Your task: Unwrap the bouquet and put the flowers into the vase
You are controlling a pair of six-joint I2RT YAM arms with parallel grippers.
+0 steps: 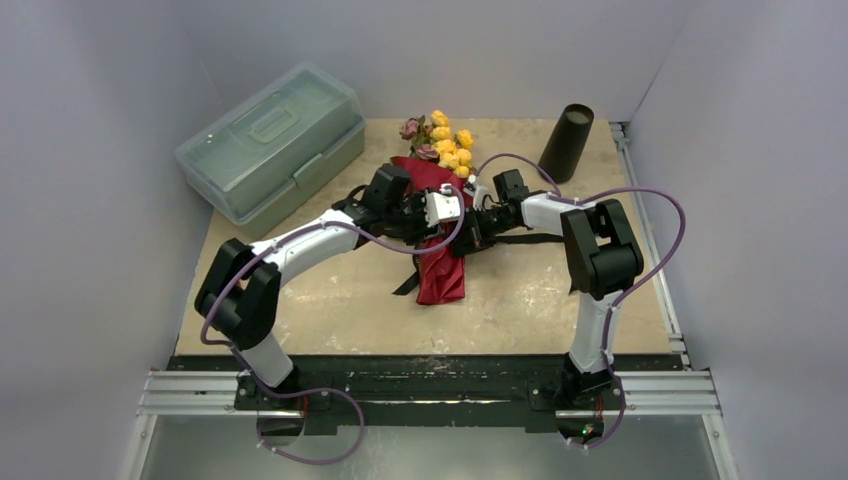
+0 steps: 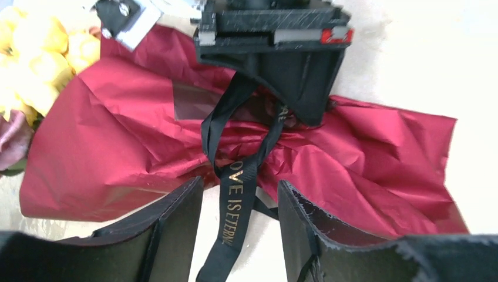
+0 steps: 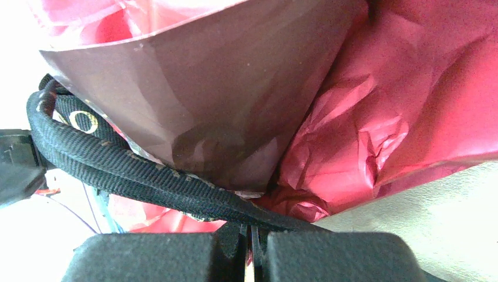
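Flowers (image 1: pixel 447 140) in yellow and pink poke out of the far end of the bouquet (image 1: pixel 441 278), which lies flat near the middle of the table (image 1: pixel 530 300), its crumpled red paper tail pointing toward the near edge. Both arms meet over the wrapped waist of the bundle, the left one reaching in from the left and the right one from the right. The left gripper (image 2: pixel 239 188) has its fingers (image 2: pixel 176 217) spread, and a black ribbon (image 2: pixel 232 235) with gold lettering runs down between them without touching either in its wrist view. The ribbon loops across the red paper to the right gripper (image 3: pixel 251 235), whose fingers are pressed together with the ribbon pinched at their seam, right against a fold of dark maroon paper. The vase (image 1: pixel 567 142), a black cylinder, stands upright at the far right of the table, well apart from the bouquet. A translucent green-grey plastic box (image 1: pixel 270 140) with its lid on sits at the far left corner.
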